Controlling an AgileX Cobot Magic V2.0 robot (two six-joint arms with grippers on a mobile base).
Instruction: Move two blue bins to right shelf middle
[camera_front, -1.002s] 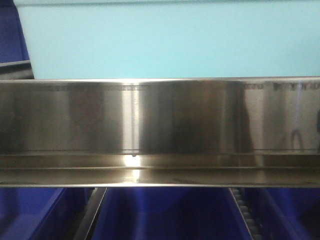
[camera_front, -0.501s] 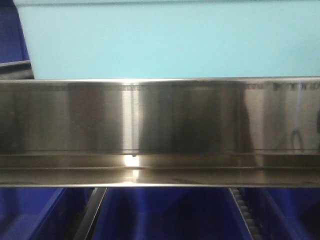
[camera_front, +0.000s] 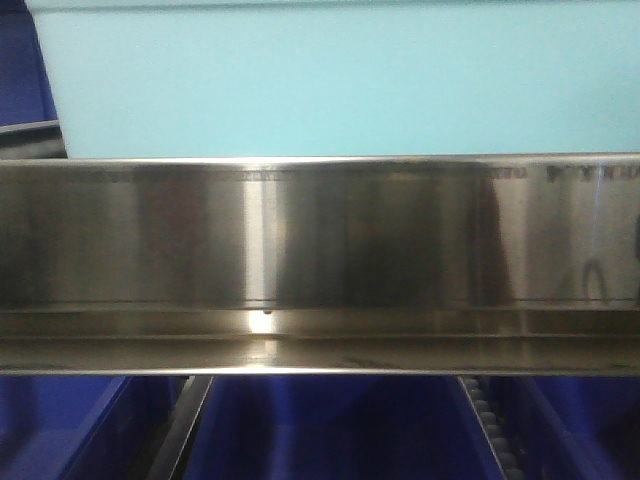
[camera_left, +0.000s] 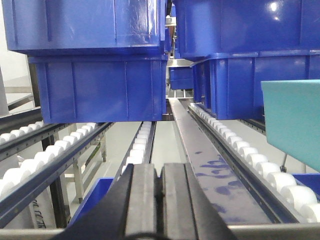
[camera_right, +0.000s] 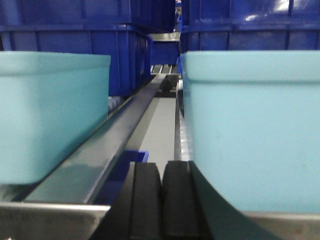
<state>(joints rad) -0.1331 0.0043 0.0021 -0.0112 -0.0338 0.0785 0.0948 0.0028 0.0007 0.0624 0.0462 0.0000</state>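
Barely anything has shifted over the past second: in the front view, only the dim reflections at the right end of the steel shelf beam (camera_front: 320, 260) have wavered. The beam and the bins around it keep their places. That beam fills the middle of the front view from edge to edge.

Dark blue bins (camera_left: 100, 85) are the largest things we see from the left wrist. They are stacked on the white roller tracks (camera_left: 240, 150) that run away from the camera, and more of them show below the beam in the front view.

The task's two light blue bins (camera_right: 50, 115) (camera_right: 250, 130) stand on the shelf just beyond its front edge. They sit side by side and apart, with a grey steel divider (camera_right: 100, 150) running between them. From the front, one light blue wall rises directly above the beam, and the corner of one bin juts in at the right of the left wrist view. We cannot tell which level of the shelf this is.

Both arms wait at the shelf's edge. The left end effector (camera_left: 160, 200) is clenched, its two black fingers (camera_left: 140, 200) pressed together with only a thin seam between them and nothing held. The right end effector (camera_right: 161, 200) is clenched in the same way and is also empty. It points down the gap between the two light blue bins and sits close beside the right-hand one.
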